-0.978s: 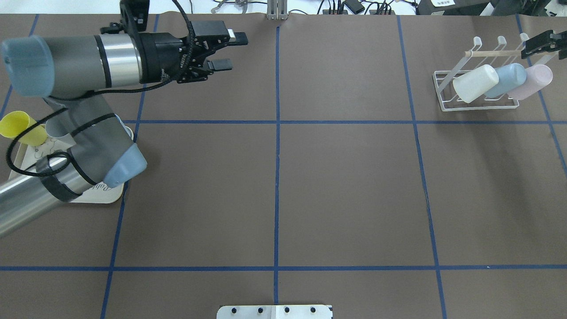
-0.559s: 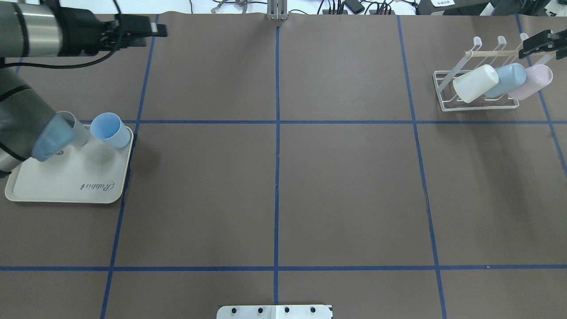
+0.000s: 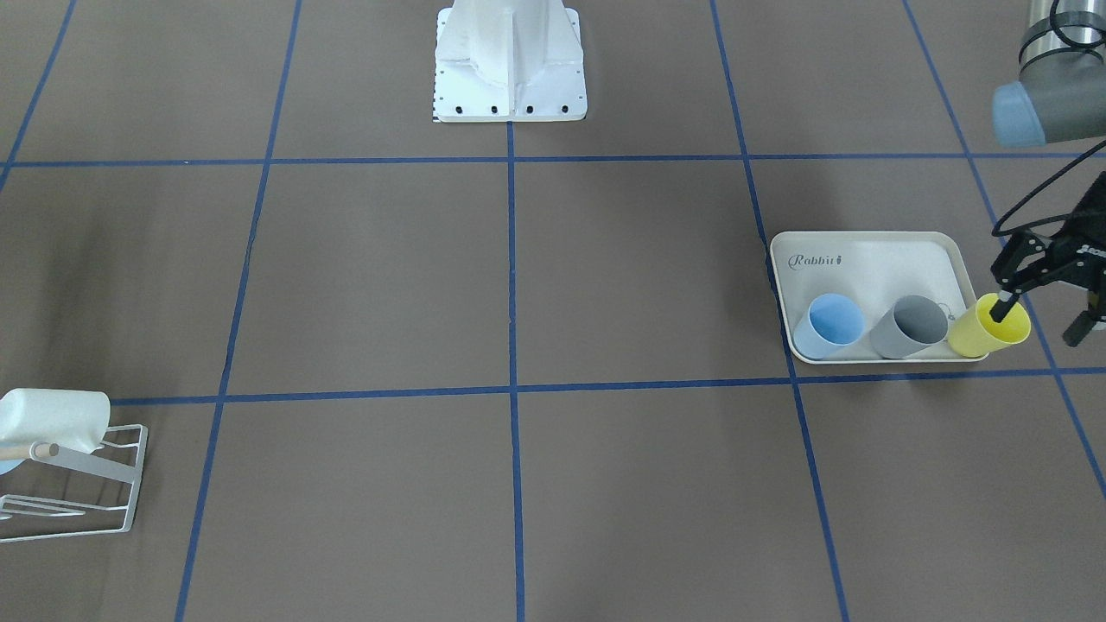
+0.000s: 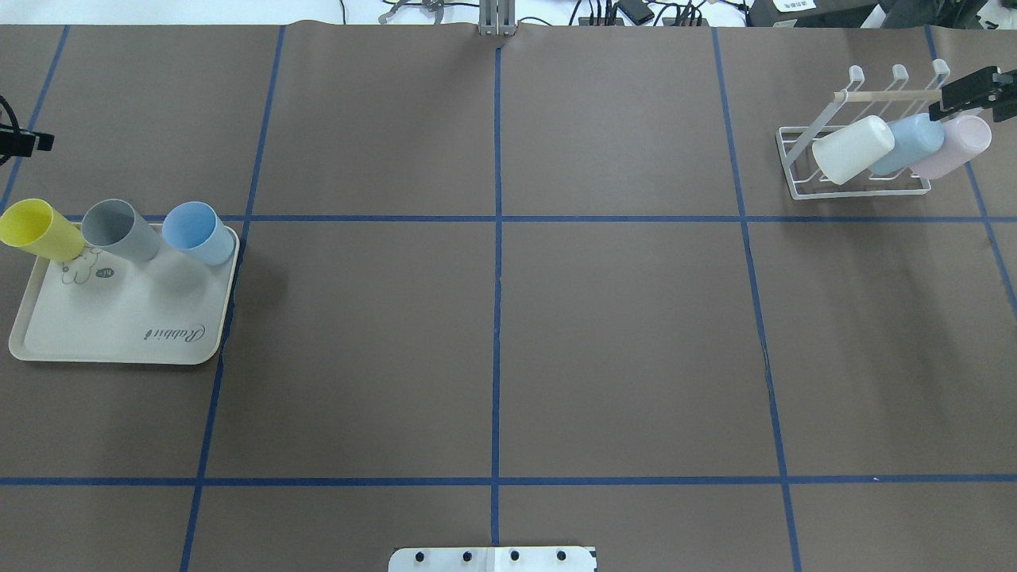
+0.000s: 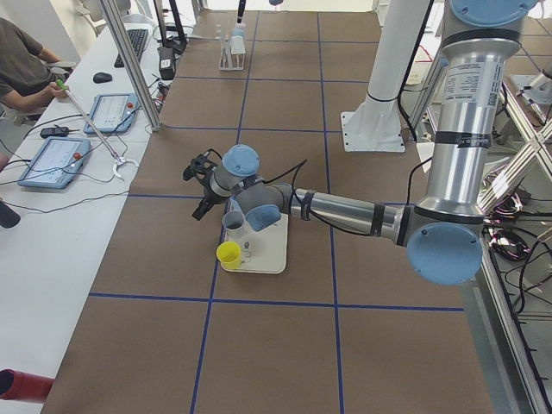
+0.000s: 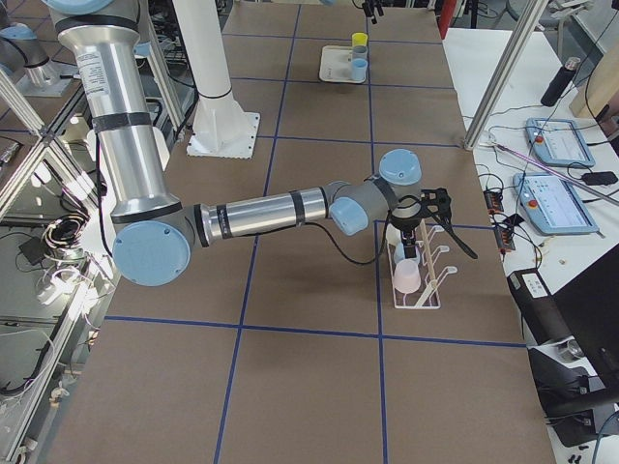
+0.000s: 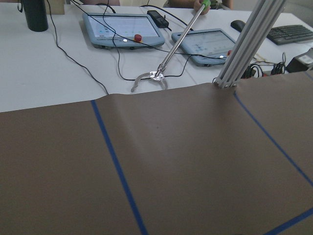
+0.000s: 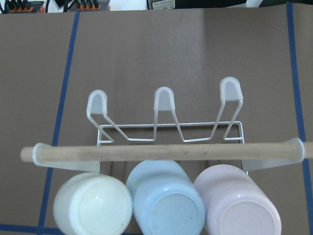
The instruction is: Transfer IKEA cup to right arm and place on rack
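Hovering near the yellow cup (image 3: 985,333), the left tool (image 3: 1039,318) is spread; right tool (image 4: 965,89): spread too.

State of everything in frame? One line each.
left gripper, open, holding nothing
right gripper, above rack, open
yellow cup, upright on tray, empty
grey cup, upright on tray, empty
blue cup, upright on tray, empty
tray, lying flat, holds three cups
rack, three prongs loaded, three bare
white cup, upended on rack, tilted
pale blue cup, upended on rack, tilted
pink cup, upended on rack, tilted
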{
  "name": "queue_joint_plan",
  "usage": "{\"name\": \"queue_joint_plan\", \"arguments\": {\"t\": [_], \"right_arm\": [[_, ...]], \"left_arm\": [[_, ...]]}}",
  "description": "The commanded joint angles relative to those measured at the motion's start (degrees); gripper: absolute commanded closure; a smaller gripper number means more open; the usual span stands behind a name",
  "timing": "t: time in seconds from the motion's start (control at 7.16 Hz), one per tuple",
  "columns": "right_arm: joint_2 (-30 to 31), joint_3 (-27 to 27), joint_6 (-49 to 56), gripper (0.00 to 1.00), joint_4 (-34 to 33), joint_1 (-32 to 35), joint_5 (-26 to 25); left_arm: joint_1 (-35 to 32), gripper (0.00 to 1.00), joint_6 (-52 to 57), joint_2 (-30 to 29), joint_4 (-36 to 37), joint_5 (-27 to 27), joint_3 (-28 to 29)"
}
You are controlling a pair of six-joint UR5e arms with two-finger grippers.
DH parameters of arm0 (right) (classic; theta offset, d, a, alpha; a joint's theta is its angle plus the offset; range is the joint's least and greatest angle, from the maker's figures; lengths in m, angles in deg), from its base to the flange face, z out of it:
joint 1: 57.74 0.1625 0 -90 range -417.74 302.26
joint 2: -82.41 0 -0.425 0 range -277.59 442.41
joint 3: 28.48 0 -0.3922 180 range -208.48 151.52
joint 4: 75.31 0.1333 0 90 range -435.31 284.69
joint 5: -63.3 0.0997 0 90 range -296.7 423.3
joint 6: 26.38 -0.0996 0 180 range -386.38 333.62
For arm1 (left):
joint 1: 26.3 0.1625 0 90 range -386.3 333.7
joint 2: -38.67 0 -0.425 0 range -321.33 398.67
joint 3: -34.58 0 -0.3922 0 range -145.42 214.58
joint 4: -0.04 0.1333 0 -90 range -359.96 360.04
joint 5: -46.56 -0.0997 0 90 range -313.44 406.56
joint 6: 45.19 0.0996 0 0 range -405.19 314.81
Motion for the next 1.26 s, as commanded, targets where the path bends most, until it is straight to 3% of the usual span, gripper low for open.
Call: {"name": "queue_joint_plan", "arguments": {"t": [0.0, 0.14, 0.42, 1.12], "right_arm": [[4.2, -6.0, 0.2, 0.00, 0.0, -0.1, 0.5], [4.8, -6.8, 0.3, 0.00, 0.0, -0.2, 1.4], [4.9, -6.8, 0.2, 0.00, 0.1, -0.2, 3.0], [5.8, -7.9, -0.5, 0.00, 0.6, -0.2, 5.3]], "left_arm": [[-1.0, 0.15, 8.7, 0.6, 14.1, 0.9, 0.6], [-1.2, 0.17, 8.7, 0.9, 15.6, 1.4, 2.3], [-0.9, 0.17, 8.6, -3.2, 27.9, 3.5, 4.7], [-0.6, 0.21, 8.8, -3.3, 27.2, 6.4, 8.6]]}}
